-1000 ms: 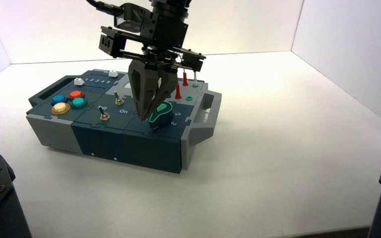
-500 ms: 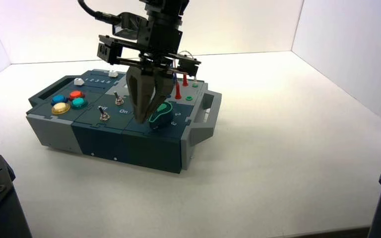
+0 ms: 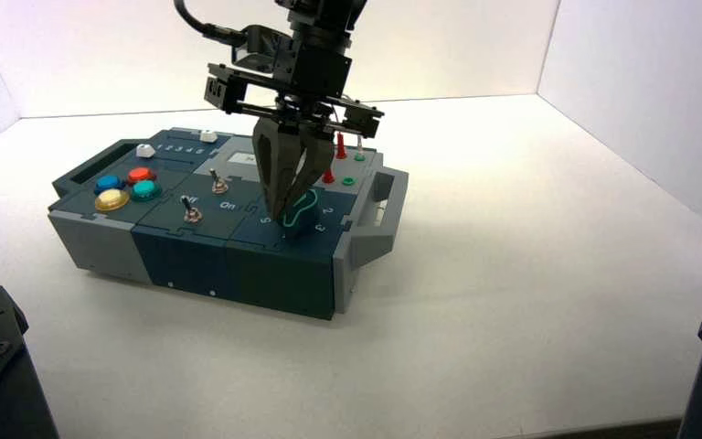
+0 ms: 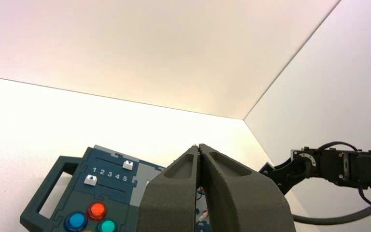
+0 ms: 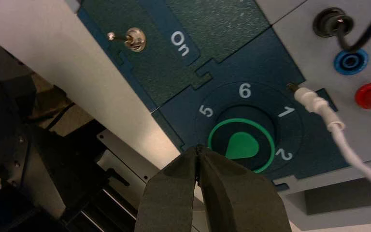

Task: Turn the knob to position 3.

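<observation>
The dark teal knob [image 3: 303, 210] with its green outline sits at the box's near right corner. In the right wrist view, the knob [image 5: 244, 145] shows a green ring and a green teardrop, with numerals 5, 6, 1 and 2 around it. The small white "3" [image 3: 320, 226] shows only in the high view, right of the knob. My right gripper [image 3: 290, 218] hangs down at a slant with its tips at the knob's left edge. Its fingers [image 5: 199, 149] are pressed together with nothing between them. My left gripper [image 4: 200, 147] is shut and empty, parked away from the box.
The box [image 3: 238, 261] also carries several coloured push buttons [image 3: 128, 187], two metal toggle switches [image 3: 190, 212] by the "On" label [image 5: 181, 43], red plugs [image 3: 340, 144] and a white wire [image 5: 328, 125]. A grey handle [image 3: 379, 215] sticks out on its right side.
My right gripper has moved right from beside the knob to over its left edge, and its fingers have drawn together. The knob has turned a little.
</observation>
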Motion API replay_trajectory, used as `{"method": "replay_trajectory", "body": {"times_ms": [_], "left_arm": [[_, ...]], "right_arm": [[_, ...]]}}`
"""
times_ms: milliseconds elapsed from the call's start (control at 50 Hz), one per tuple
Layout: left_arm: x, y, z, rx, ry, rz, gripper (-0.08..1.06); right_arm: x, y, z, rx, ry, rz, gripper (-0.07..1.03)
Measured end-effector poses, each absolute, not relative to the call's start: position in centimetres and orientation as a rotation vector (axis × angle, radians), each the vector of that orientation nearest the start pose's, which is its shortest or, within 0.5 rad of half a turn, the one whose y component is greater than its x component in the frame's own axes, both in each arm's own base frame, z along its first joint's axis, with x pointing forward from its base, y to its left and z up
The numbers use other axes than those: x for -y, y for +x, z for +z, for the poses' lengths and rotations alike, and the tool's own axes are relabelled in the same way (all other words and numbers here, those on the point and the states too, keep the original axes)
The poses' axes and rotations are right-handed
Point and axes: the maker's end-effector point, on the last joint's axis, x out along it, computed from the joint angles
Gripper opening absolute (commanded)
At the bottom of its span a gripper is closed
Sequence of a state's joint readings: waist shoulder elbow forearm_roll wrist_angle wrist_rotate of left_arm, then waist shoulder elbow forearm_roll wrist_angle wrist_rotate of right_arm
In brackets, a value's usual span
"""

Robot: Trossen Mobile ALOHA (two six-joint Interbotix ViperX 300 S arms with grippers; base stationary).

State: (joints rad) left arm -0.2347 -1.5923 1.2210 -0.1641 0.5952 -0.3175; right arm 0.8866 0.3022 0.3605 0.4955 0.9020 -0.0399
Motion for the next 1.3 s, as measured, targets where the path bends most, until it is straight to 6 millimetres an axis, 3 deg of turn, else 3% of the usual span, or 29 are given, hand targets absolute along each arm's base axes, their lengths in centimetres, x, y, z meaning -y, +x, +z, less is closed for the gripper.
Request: {"method": "replay_trajectory", "body": {"times_ms": [1300], "left_arm": [[5.21,14.93,25.16,-0.318,-0.423,-0.262,-0.03]], "right_arm": [[-34.27,18.99,4.00,-1.704,-0.213,0.770,-0.02]]}}
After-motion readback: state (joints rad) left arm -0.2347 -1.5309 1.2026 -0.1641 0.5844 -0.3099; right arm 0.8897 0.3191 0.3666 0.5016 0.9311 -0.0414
